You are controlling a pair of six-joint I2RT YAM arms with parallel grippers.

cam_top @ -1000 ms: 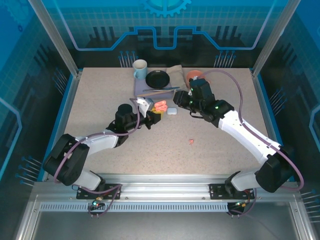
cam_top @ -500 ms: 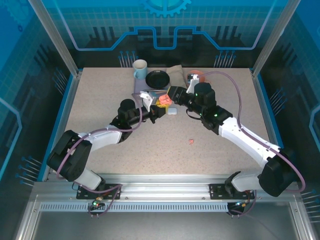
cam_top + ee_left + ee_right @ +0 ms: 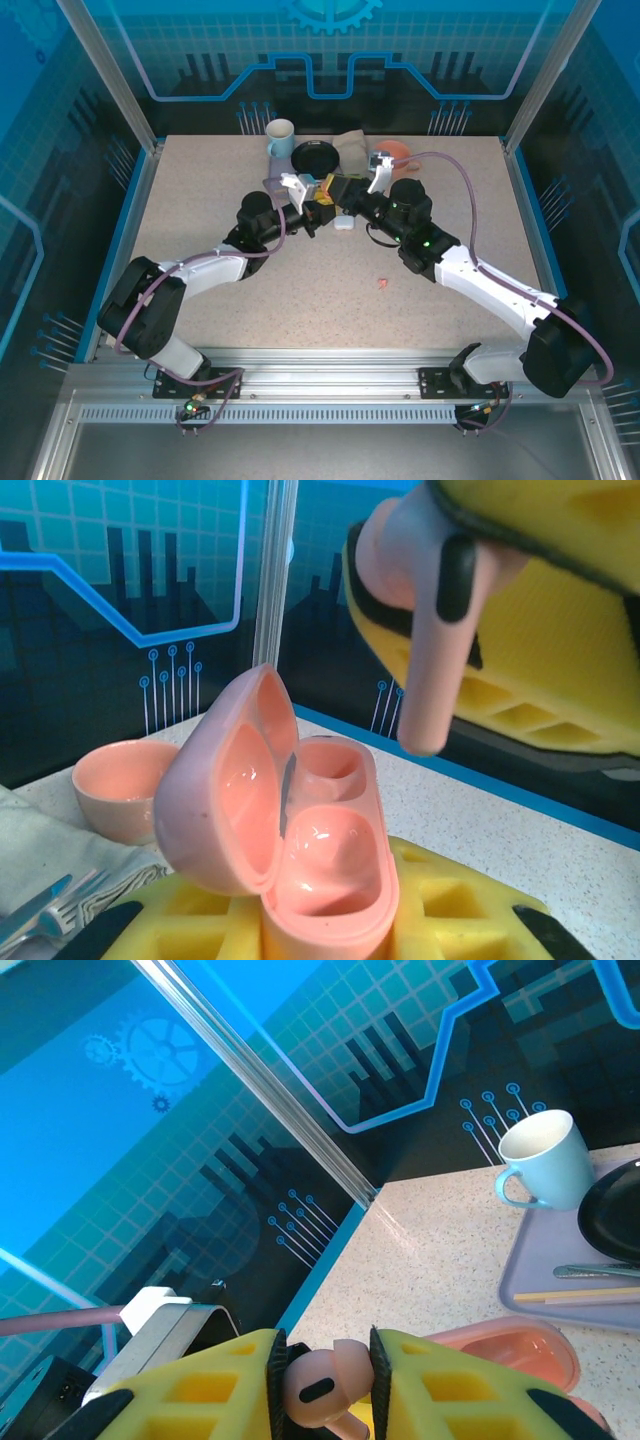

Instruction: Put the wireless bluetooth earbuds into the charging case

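- Top view: the left gripper (image 3: 314, 212) and the right gripper (image 3: 338, 194) meet nose to nose in the upper middle of the frame, below the blue mug (image 3: 280, 138). The spot is too crowded to read what either one carries. A white case (image 3: 343, 224) lies on the table (image 3: 200, 210) just under them. A loose pink earbud (image 3: 382, 283) sits alone lower right of centre, well apart; I judge it is waiting its turn.
- Left wrist view: the pink charging case (image 3: 325, 850) is clamped between this hand's yellow fingers (image 3: 440, 880) at the bottom edge. Its lid is swung open to the left and both wells are bare — presented upward, it seems, so the other arm can come in from above. At upper right the held pink earbud (image 3: 430, 630) hangs stem down, above the case and not touching it. That gap cannot be read from overhead. The stem looks a little right of the far well, so a small shift seems needed before lowering.
- Right wrist view: the right hand's jaws are drawn narrow on the bud's head at bottom centre, which leaves the stem free to enter the case. The case's open pink rim shows at lower right, beneath the fingers.
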